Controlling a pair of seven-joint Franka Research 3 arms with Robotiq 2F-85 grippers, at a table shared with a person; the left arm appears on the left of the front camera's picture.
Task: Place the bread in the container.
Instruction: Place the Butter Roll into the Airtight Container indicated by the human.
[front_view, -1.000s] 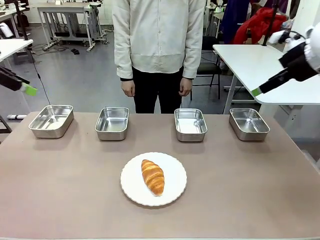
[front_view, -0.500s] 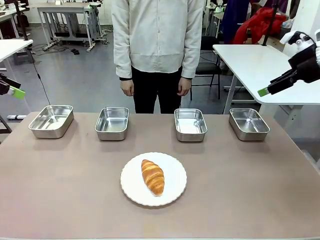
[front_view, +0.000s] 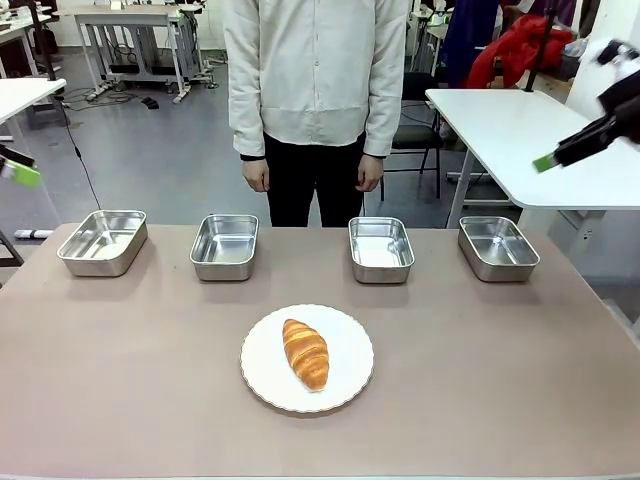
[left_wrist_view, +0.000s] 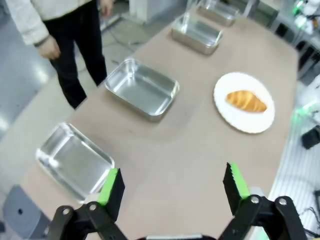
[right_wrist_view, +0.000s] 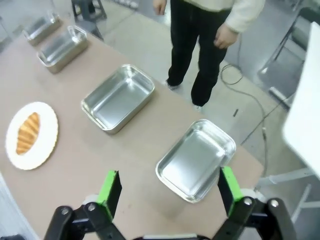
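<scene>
**Four pans empty, croissant on the plate**

Four shiny steel pans stand in a row along the far side of the table (front_view: 500, 380): the left-end pan (front_view: 102, 241), the second pan (front_view: 224, 246), the third pan (front_view: 381, 249) and the right-end pan (front_view: 498, 248). All four are empty. The croissant (front_view: 306, 353) lies on a round white plate (front_view: 352, 360) on the robot's side of the row, in line with the gap between the second and third pans. A person (front_view: 315, 70) stands behind the row, arms hanging.

The left gripper (left_wrist_view: 173, 182) hangs in the air off the table's left edge, fingers spread wide, nothing between them. The right gripper (right_wrist_view: 168, 190) is raised high off to the right, likewise spread and empty.
</scene>
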